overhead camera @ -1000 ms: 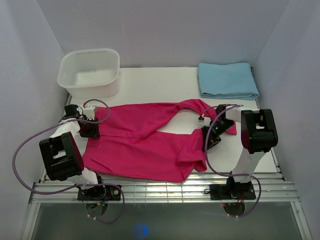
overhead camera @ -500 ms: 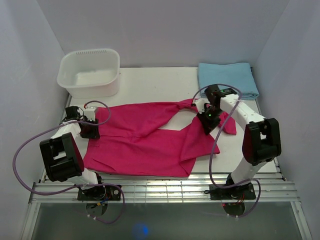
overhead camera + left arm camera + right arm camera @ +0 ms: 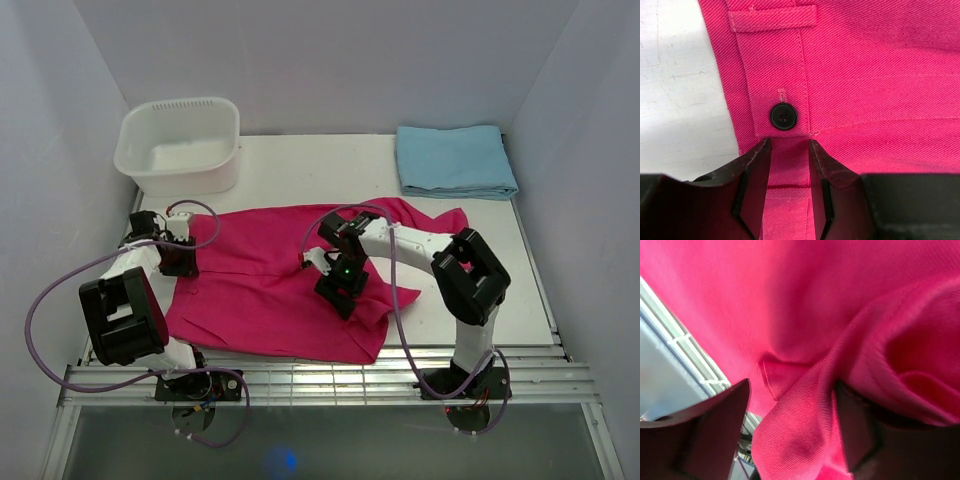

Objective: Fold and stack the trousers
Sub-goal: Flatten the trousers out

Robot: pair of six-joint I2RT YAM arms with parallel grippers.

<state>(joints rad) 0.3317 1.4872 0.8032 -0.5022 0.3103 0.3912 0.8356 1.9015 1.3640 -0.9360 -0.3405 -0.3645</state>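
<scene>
At the far left of the desk (image 3: 300, 165) sat a white basin (image 3: 180, 150), holding nothing that could be seen. In front of it, the left end effector (image 3: 789, 150) rested on the waistband of the trousers (image 3: 250, 290), just below a dark button (image 3: 783, 116). Its jaws stood a narrow way apart, with flat cloth showing between them and nothing visibly pinched. The magenta trousers lay spread across the middle of the desk, the waist to the left. One leg looked doubled over the body, while a strip of the other trailed off to the right along the far edge. The right end effector (image 3: 343, 288) hung over that doubled part, jaws wide, with a loose bunch of fabric between them that they did not squeeze. At the far right lay a folded light blue cloth (image 3: 455, 160). By my judgement only a rough first fold was made; smoothing, further folds and stacking remained.
</scene>
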